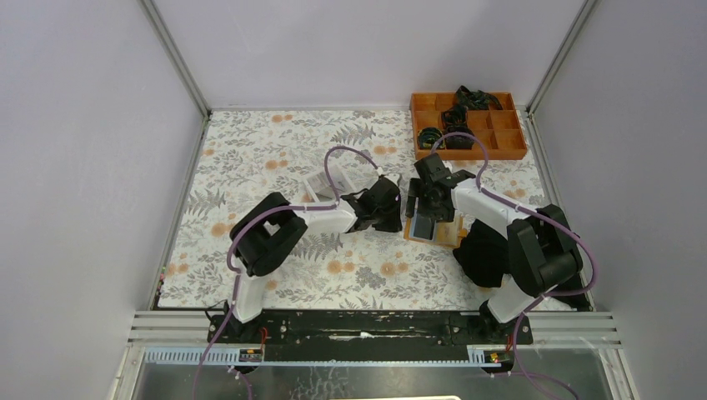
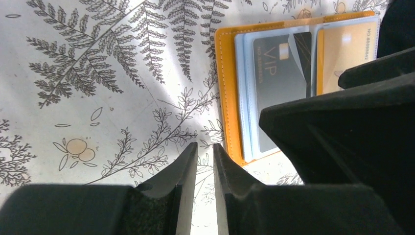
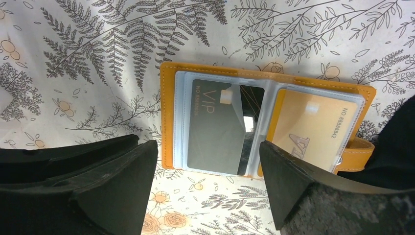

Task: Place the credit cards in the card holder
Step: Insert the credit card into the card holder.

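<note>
Orange-tan and folded flat open, the card holder (image 1: 442, 233) lies in the top view directly beneath the right gripper (image 1: 427, 215), with the left gripper (image 1: 392, 208) just beside it on its left side. Both arms are bent inward over the same patch of flowered tablecloth (image 1: 275, 158). The compartment tray (image 1: 471, 156) sits well beyond the right gripper, apart from the work. From the left wrist, the left gripper (image 2: 205, 161) has its fingers drawn nearly together, leaving only a slim gap through which the cloth shows, so it grips nothing. The card holder (image 2: 226, 98) lies ahead and to the right of its tips, close but not touched, and the right arm's black bulk crowds in from that side. This looks like a standby pose, near enough to pin the cover if it shifts. From the right wrist, the right gripper (image 3: 210, 186) is spread wide and empty, one finger on each side of the open card holder's left page, hanging just above it. A dark card (image 3: 215, 127) sits in the clear sleeve ahead of the left finger. A gold card (image 3: 313, 127) fills the sleeve ahead of the right finger, and the clasp tab (image 3: 355, 154) pokes out past it. I judge the spread jaws to mean a card has been let go into its sleeve. Both visible cards seem fully seated, and no loose card shows in any view.
</note>
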Robot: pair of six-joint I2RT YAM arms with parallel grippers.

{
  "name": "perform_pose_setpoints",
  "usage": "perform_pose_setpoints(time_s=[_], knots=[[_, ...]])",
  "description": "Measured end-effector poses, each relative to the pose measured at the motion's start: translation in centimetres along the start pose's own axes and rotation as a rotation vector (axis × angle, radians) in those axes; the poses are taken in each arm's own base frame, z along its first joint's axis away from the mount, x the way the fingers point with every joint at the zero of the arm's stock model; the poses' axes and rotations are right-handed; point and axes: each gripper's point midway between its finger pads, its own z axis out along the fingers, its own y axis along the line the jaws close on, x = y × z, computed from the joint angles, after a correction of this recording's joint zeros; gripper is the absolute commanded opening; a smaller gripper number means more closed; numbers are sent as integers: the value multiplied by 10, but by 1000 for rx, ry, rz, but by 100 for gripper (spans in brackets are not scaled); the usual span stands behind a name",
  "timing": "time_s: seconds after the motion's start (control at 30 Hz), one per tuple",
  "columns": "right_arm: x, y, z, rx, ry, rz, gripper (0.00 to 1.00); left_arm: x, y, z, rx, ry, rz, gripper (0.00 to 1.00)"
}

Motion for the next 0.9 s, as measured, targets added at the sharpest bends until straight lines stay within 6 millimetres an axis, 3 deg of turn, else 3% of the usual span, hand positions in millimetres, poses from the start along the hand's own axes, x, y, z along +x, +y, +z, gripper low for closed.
perform_pose_setpoints(time_s=[0.27, 0.47, 0.7, 0.9], knots=[[2, -3, -2, 13, 6, 2, 54, 3, -11, -4, 65, 11, 2, 26], [3, -6, -2, 28, 7, 4, 43, 1, -19, -5, 105, 8, 5, 26], [4, -7, -2, 34, 11, 6, 42, 2, -22, -6, 120, 15, 7, 26], [5, -7, -2, 35, 13, 7, 52, 3, -24, -6, 132, 23, 7, 26]])
